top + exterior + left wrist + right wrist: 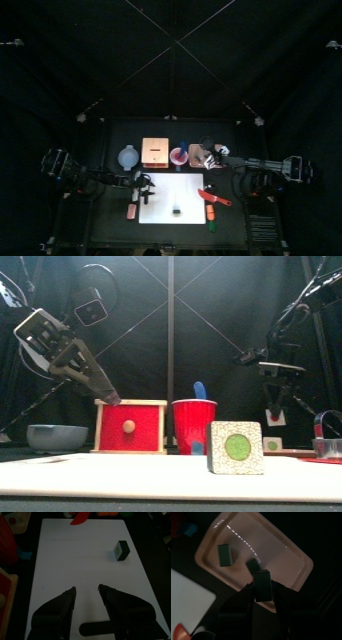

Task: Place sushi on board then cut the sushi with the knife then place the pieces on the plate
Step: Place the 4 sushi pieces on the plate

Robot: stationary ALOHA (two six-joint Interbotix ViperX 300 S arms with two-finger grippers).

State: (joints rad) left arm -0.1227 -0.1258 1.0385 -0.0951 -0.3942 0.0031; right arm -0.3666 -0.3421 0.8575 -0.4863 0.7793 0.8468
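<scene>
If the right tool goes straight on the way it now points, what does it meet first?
Probably the pink tray: the right tool, shut on a sushi piece, points down at it, so the held piece would touch first. The height above it is unclear.

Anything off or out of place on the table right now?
Only the red knife: it lies askew at the white board's right edge, not in the red cup. Nothing looks spilled or damaged.
</scene>
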